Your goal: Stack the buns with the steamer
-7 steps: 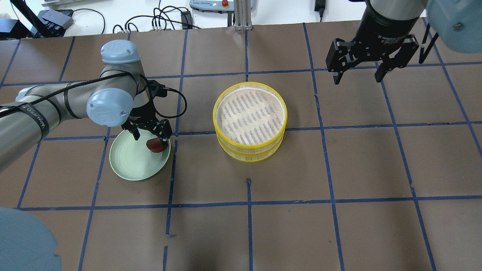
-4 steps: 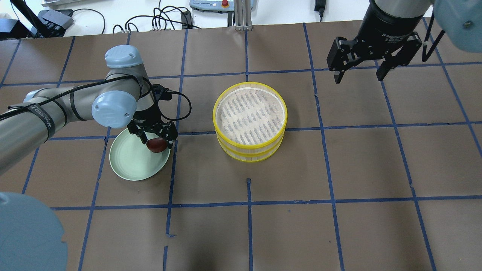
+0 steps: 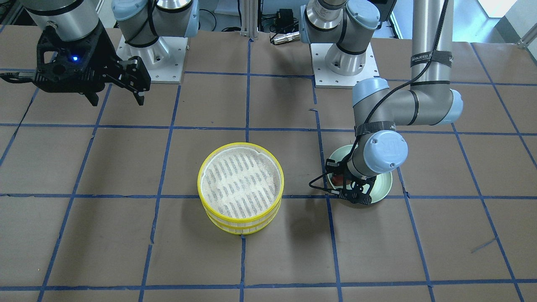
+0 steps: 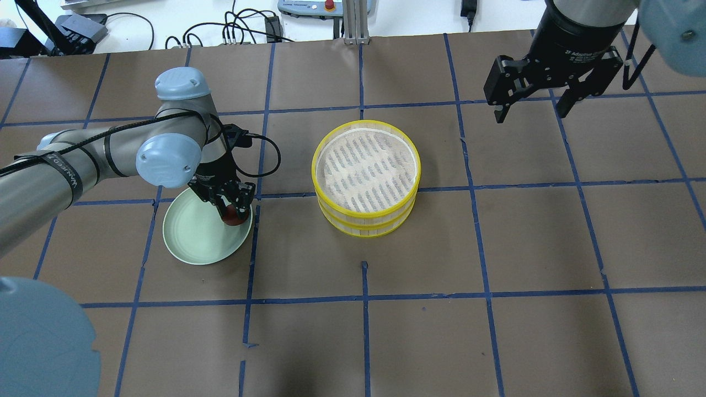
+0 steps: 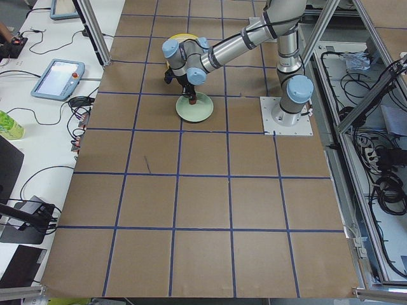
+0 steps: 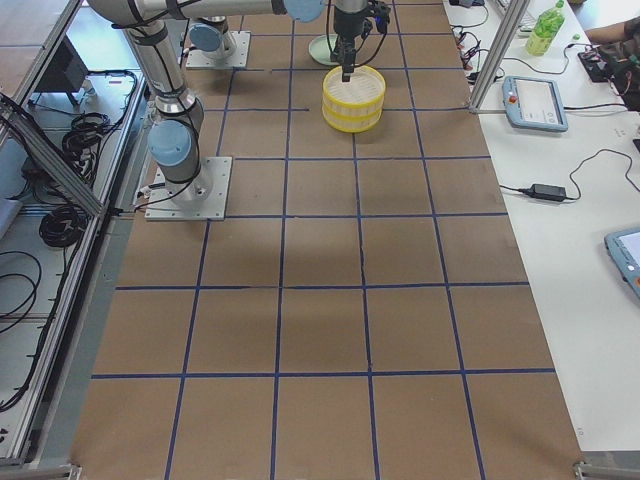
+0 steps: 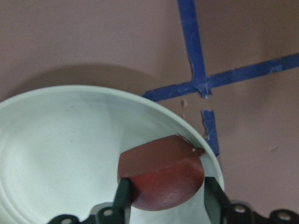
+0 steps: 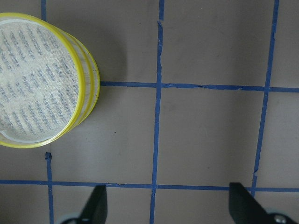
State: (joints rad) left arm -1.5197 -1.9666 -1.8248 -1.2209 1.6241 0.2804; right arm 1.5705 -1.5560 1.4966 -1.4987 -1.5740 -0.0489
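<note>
The steamer (image 4: 365,176) is two yellow-rimmed tiers stacked at the table's middle, and the top tier's white slatted bottom is bare; it also shows in the front view (image 3: 240,193) and the right wrist view (image 8: 42,79). The reddish-brown bun (image 4: 234,216) lies at the right edge of a pale green plate (image 4: 193,237). My left gripper (image 4: 234,212) is down on it. In the left wrist view the fingers (image 7: 122,196) press both sides of the bun (image 7: 161,172). The white bun is out of view. My right gripper (image 4: 531,114) is open and empty, high over the back right.
Brown paper with a blue tape grid covers the table (image 4: 496,248). The plate's rim (image 7: 205,154) lies next to a tape crossing. Cables and a pendant lie beyond the far edge (image 4: 325,6).
My left gripper's jaws have closed in from wide open onto the reddish-brown bun. My right gripper has drifted slightly right, still open.
</note>
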